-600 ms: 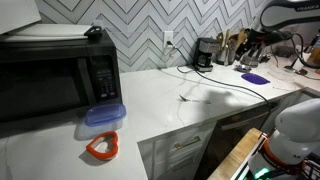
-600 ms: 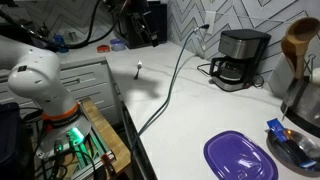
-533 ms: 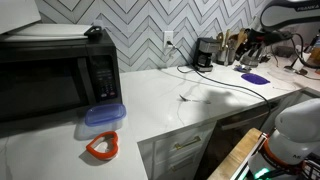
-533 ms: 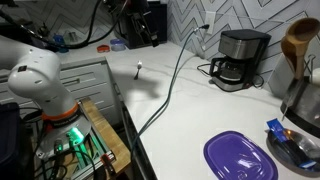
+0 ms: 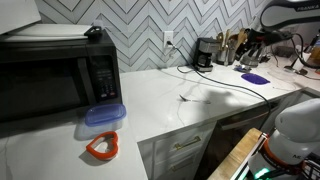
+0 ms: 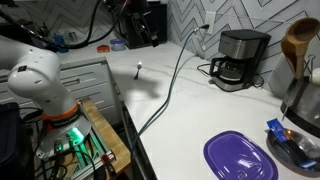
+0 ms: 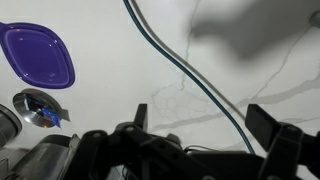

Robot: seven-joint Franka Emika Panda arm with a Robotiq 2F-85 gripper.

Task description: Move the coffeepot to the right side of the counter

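Note:
The coffeepot [image 5: 204,53] is a small dark boxy machine standing against the tiled wall at the back of the white counter [image 5: 160,100]. It also shows in an exterior view [image 6: 240,58], with a black cord at its base. My gripper [image 5: 252,40] hangs above the counter to the right of the coffeepot, near a utensil holder, apart from it. In the wrist view the gripper [image 7: 200,125] is open and empty, with its fingers [image 7: 268,128] spread over bare white counter. The coffeepot shows partly at the bottom of the wrist view.
A big black microwave [image 5: 55,80] stands at the left, with a blue lid [image 5: 103,115] and an orange ring [image 5: 101,147] in front. A purple lid [image 6: 240,155] lies near the right end. A long cable [image 6: 165,95] runs from the wall outlet across the counter.

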